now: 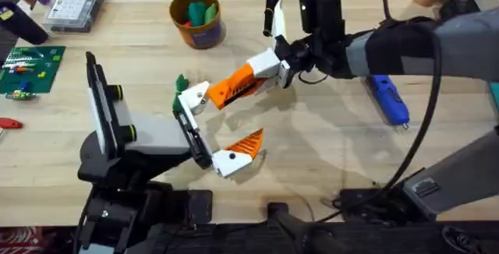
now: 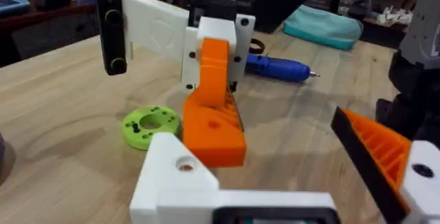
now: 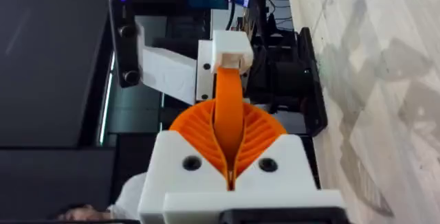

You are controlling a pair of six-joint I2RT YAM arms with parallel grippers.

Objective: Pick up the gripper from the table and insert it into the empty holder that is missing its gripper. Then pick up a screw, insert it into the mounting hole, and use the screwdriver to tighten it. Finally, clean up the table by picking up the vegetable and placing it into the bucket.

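While the left gripper (image 1: pixel 204 129) sits open at table centre-left, one orange finger (image 1: pixel 243 146) mounted and the holder (image 1: pixel 189 102) side bare, its second orange finger (image 1: pixel 234 87) is pinched flat between the right gripper's (image 3: pixel 230 157) orange pads (image 3: pixel 258 129), fingers closed on it, white base block against the holder; vegetable (image 1: pixel 182 82) just beside that joint, bucket (image 1: pixel 198 19) behind, screwdriver (image 1: pixel 388 100) lying far right on the table (image 1: pixel 327 141)
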